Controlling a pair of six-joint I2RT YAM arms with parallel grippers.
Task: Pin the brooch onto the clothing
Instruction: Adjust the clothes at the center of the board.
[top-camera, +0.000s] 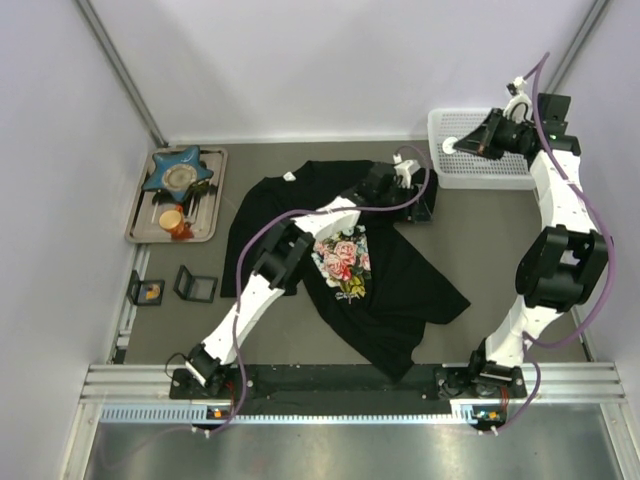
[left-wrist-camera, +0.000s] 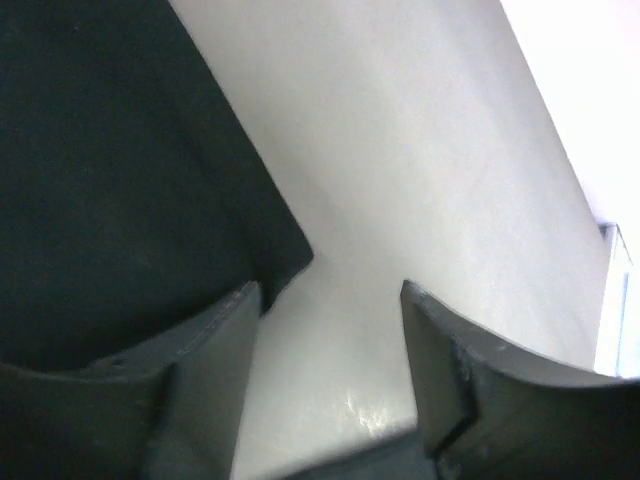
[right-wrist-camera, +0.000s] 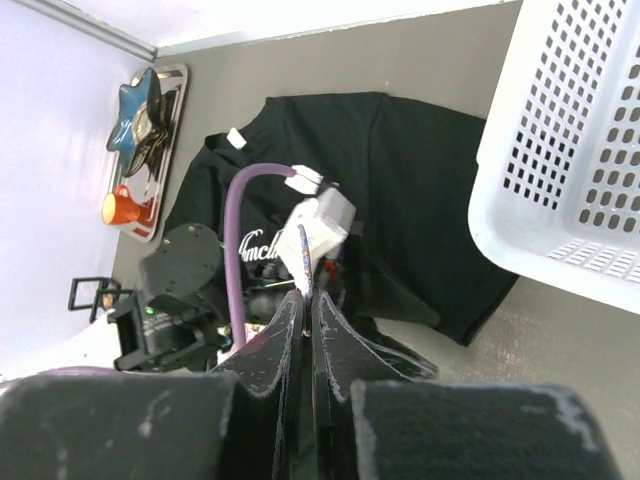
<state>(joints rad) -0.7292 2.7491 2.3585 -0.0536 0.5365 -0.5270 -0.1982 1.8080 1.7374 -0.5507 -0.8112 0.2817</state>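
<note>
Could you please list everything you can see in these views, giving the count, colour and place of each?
T-shirt: one, black with a pink rose print, spread over the middle of the table.
basket: one, white and perforated, far right corner.
tray: one, metal, far left.
star-shaped dish: one, blue, on the tray's far end.
cup: one, orange, on the tray's near end.
small boxes: two, black, just nearer than the tray, left of the T-shirt.
table: one, grey-brown, under everything.
left gripper: one, dark, open, at the edge of the T-shirt's far sleeve.
right gripper: one, dark, shut, raised by the basket.
</note>
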